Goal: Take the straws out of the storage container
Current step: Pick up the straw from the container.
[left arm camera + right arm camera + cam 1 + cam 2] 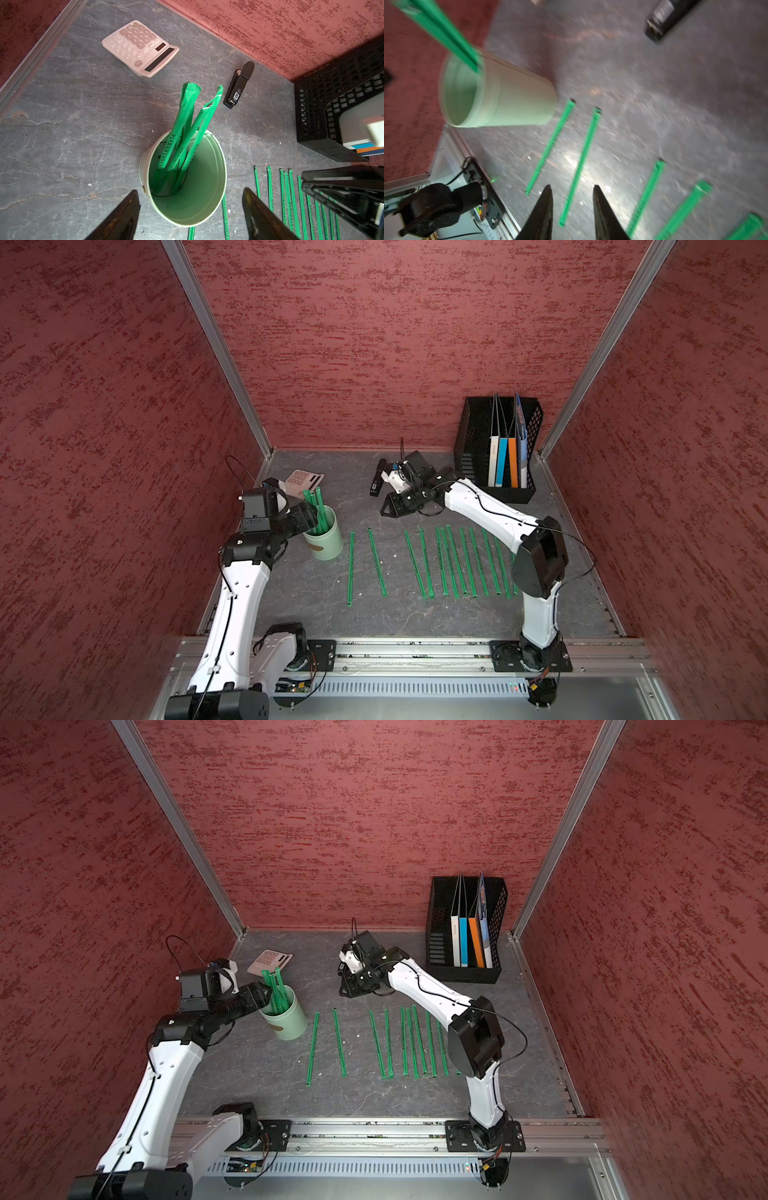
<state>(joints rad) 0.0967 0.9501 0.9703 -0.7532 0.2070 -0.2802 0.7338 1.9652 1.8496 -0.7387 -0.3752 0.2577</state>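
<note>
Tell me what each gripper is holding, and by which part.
Nothing. Left gripper open by the pale mint-green cylindrical cup; right gripper open above bright green straws lying flat.

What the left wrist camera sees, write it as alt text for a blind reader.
A pale mint storage container stands on the grey table, framed by the open left claw, with a few green straws leaning inside. More straws lie in a row beside it; a pink calculator, black stapler and black mesh file rack sit beyond.
</note>
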